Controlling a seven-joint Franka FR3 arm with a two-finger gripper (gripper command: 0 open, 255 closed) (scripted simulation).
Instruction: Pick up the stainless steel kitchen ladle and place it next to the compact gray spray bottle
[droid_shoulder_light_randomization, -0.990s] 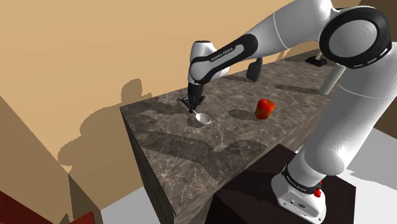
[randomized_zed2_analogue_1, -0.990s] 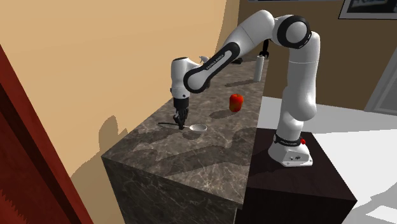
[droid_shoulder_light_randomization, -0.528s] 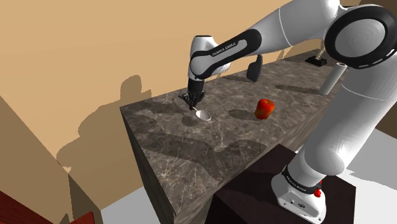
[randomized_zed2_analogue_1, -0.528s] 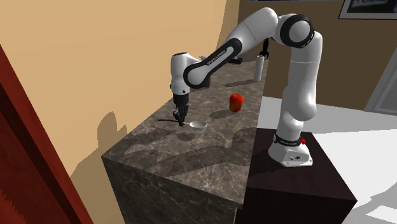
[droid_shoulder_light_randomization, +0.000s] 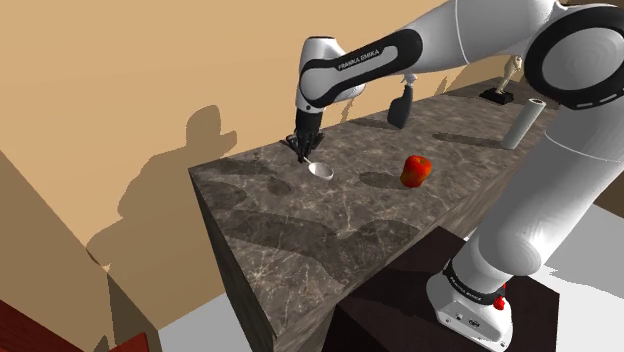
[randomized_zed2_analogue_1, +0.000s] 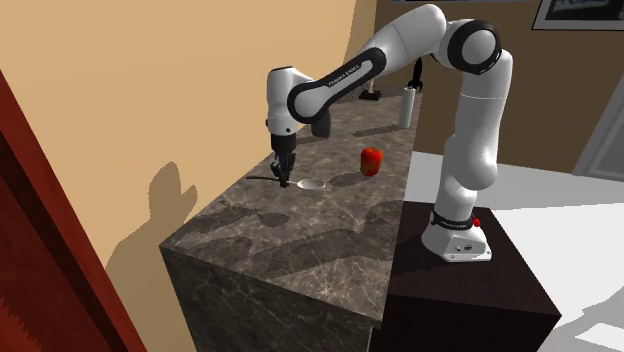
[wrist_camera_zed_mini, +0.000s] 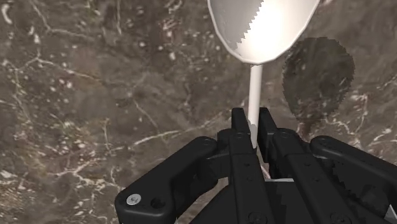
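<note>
Gripper: the gripper (wrist_camera_zed_mini: 252, 129) is clamped tight on the thin handle of the ladle (wrist_camera_zed_mini: 264, 28); one finger presses on each side of the handle
Ladle: pale and shiny; it hangs from the fingers over the dark stone counter (droid_shoulder_light_randomization: 300, 235); its shadow sits a bit apart from the bowl, so I think it is just off the top
Which way it lies: the handle runs straight out from the fingers, with the bowl at the far tip; in the shoulder view the bowl pokes toward the red fruit (droid_shoulder_light_randomization: 416, 170)
Where to go: the spray bottle (droid_shoulder_light_randomization: 400, 105) stands well apart, further along the counter toward the shoulder view's upper right; the ladle must ride that way
Wrist view: shows the pinch on the handle up close
Shoulder view: shows the bottle and the way to it
</note>
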